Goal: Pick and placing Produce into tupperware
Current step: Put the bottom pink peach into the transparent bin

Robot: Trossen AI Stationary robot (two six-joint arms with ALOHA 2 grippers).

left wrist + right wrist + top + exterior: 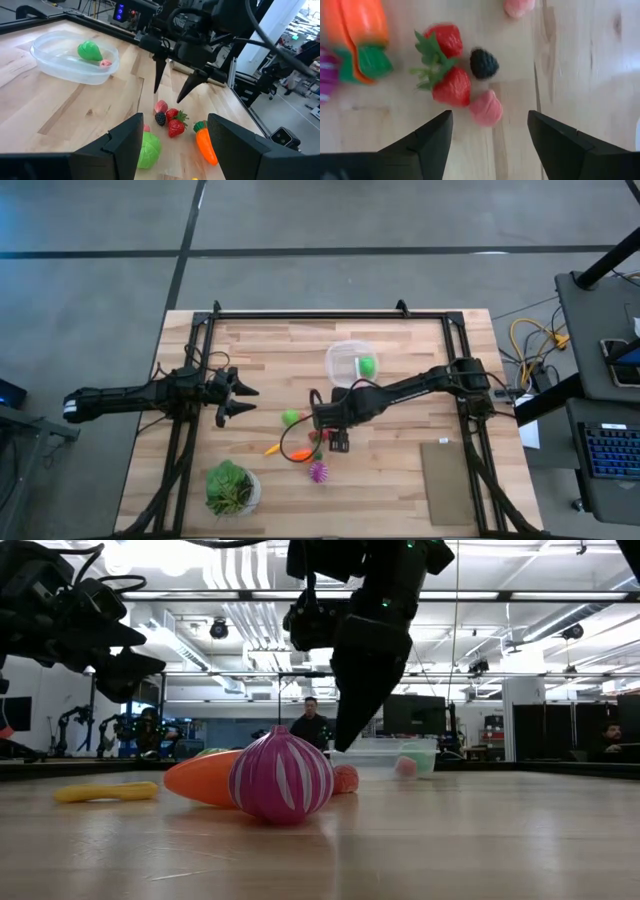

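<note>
Robotics lab or workshop: open hall behind wooden table (pixel 480 840), exposed ceiling ducts (pixel 240 625), monitors (pixel 410 715), other robot arms (pixel 75 725), seated person (pixel 312 725).

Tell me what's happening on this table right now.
The right tool hangs open over a cluster of toy berries, with nothing held. A green piece and a small pink one already sit in the clear container. The left tool waits open off to the side, empty.
</note>
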